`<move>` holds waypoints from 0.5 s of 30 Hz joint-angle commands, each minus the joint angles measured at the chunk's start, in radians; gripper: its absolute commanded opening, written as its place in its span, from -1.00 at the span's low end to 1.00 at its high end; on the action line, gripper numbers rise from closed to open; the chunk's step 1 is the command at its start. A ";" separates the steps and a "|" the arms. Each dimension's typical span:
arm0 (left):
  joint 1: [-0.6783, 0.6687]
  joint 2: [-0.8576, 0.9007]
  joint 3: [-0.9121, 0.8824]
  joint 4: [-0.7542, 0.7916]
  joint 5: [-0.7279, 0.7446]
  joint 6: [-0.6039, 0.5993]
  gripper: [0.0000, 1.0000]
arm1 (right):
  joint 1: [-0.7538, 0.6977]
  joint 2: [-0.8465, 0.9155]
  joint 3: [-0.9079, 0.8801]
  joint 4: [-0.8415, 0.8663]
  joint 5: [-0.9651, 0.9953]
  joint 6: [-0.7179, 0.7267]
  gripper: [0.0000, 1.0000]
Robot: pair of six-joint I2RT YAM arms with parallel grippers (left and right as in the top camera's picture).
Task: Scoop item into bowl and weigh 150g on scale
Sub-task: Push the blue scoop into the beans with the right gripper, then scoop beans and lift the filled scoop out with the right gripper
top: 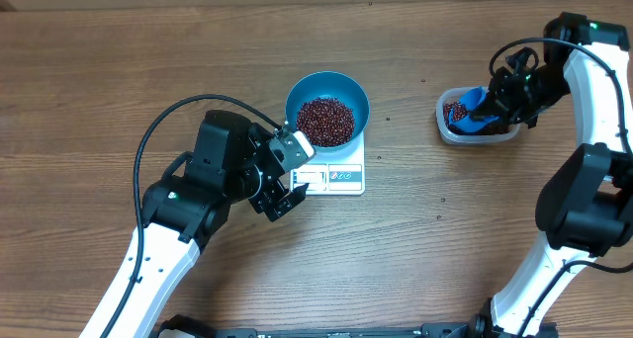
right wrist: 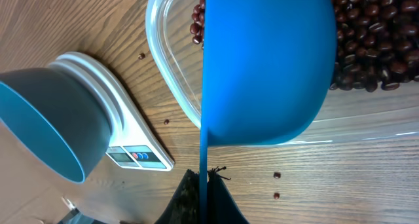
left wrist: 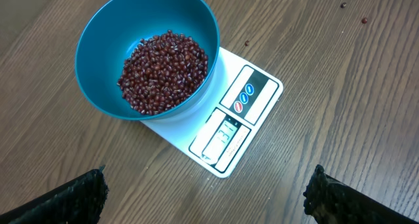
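The blue bowl (top: 327, 109) stands on the white scale (top: 336, 175) with a heap of red-brown beans (top: 325, 121) inside. My left gripper (top: 294, 172) hovers just left of the scale's display end, open; in the left wrist view its fingers (left wrist: 78, 198) stand wide apart over bare wood, below the scale (left wrist: 229, 129) and the bowl (left wrist: 147, 54). At the right, my right gripper (right wrist: 204, 185) is shut on the thin handle of a blue scoop (right wrist: 268, 67). The scoop sits over a clear tub (right wrist: 170, 73) that holds more beans (right wrist: 373, 47).
The clear tub (top: 450, 130) sits near the table's right side under the right arm. A few stray beans (right wrist: 276, 175) lie on the wood beside the tub, and others (left wrist: 363, 19) lie beyond the scale. Bare wooden tabletop lies between scale and tub.
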 commanded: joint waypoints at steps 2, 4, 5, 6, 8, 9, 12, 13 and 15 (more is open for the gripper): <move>0.005 0.003 0.027 0.000 0.008 -0.017 0.99 | -0.025 -0.056 0.030 -0.010 -0.037 -0.056 -0.92; 0.005 0.003 0.027 0.000 0.008 -0.017 0.99 | -0.035 -0.056 0.030 -0.017 -0.038 -0.060 -0.92; 0.005 0.003 0.027 0.000 0.008 -0.017 0.99 | -0.039 -0.056 0.030 -0.018 -0.040 -0.060 -0.93; 0.005 0.003 0.027 0.000 0.008 -0.017 0.99 | -0.045 -0.056 0.030 -0.020 -0.041 -0.062 -0.92; 0.005 0.003 0.027 0.000 0.008 -0.017 0.99 | -0.053 -0.056 0.030 -0.023 -0.042 -0.068 -0.93; 0.005 0.003 0.027 0.000 0.008 -0.017 0.99 | -0.057 -0.056 0.030 -0.024 -0.042 -0.071 -0.92; 0.005 0.003 0.027 0.000 0.008 -0.017 0.99 | -0.070 -0.056 0.030 -0.033 -0.062 -0.105 -0.92; 0.005 0.003 0.027 0.000 0.008 -0.017 0.99 | -0.074 -0.056 0.030 -0.035 -0.077 -0.119 -0.92; 0.005 0.003 0.027 0.000 0.008 -0.017 0.99 | -0.084 -0.056 0.030 -0.037 -0.110 -0.146 -0.92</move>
